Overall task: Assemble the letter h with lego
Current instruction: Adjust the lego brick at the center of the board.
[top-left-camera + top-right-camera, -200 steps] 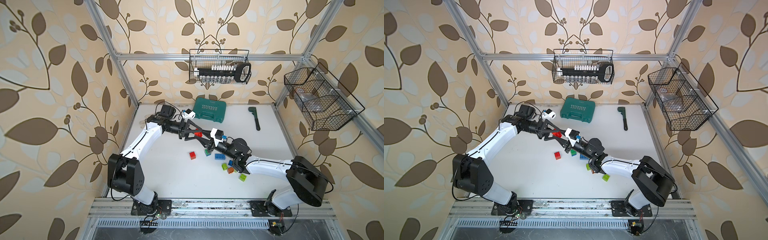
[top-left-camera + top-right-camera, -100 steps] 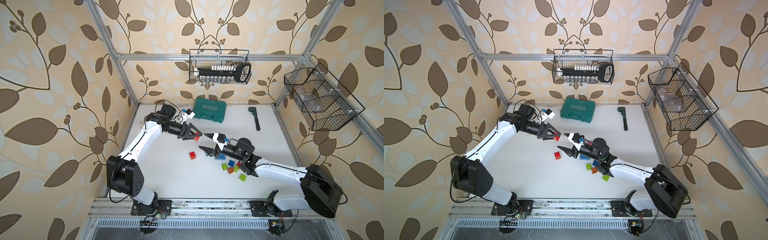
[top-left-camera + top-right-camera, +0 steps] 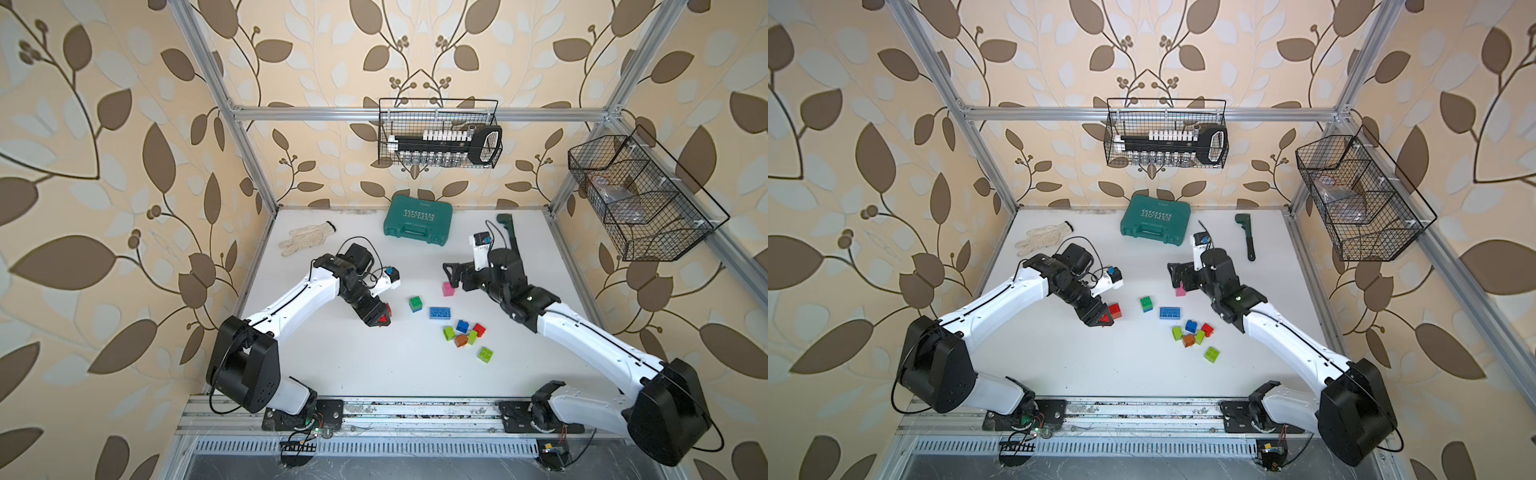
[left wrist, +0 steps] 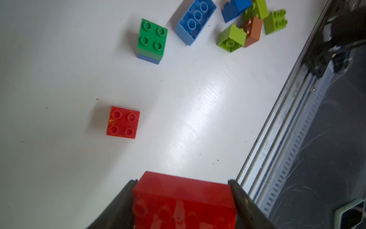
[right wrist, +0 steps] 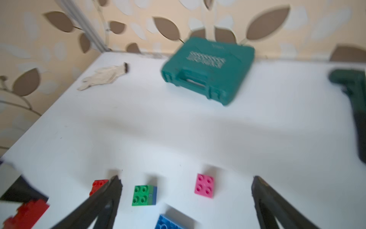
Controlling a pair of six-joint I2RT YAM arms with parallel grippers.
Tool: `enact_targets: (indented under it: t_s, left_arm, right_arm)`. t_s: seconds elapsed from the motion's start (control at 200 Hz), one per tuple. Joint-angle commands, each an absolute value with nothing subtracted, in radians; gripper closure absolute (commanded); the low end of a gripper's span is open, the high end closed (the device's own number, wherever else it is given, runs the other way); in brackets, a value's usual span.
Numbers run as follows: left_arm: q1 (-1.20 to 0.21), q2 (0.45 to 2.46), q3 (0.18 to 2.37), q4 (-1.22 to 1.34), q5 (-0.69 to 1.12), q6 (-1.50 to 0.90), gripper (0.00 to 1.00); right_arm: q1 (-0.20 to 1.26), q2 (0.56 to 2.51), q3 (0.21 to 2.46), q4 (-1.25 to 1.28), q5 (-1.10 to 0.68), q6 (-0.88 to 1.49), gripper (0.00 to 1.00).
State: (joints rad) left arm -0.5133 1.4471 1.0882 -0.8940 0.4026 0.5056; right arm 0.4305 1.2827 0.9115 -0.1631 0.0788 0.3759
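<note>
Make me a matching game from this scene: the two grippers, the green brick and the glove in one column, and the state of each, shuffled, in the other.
Things:
1. left gripper
2. right gripper
3. green brick
4. glove

States:
A. lying flat near the back edge of the table
B. open, holding nothing
C. stacked on a blue base
D. shut on a red brick

Pairs: 1-D, 2-B, 3-C, 4-A

Robotics lab test cell, aluminium frame [image 3: 311, 113], leaf-wallpapered panels [image 3: 104, 166], hanging wire basket [image 3: 386, 124], two arms [image 3: 291, 307] bolted to rail [image 3: 415, 411]
</note>
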Motion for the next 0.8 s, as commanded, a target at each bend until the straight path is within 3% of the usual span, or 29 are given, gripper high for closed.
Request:
enact_targets:
  t_s: [0.0,0.305,0.625,0.795]
  left_arm:
    - [-0.619,1.423,1.061,-0.813,0.230,0.572,0.45]
    - [-0.892,1.525,0.880,-0.543,0.028,0.622,0.45]
    - [-0.912,1.661,0.887,-0.427,-0.076,0.664,0.42]
    - [-0.912,1.717,0.905,-0.399,-0.124,0.689,0.31]
  right_arm:
    - [0.417,1.367,0.963,-0.439,0.033,0.546,0.02]
    - [0.394,1.446,1.000,-0.540,0.081,0.604,0.02]
    - [0.391,1.432,1.010,-0.671,0.070,0.607,0.02]
    - [0.390,1.415,1.009,-0.733,0.063,0.626,0.02]
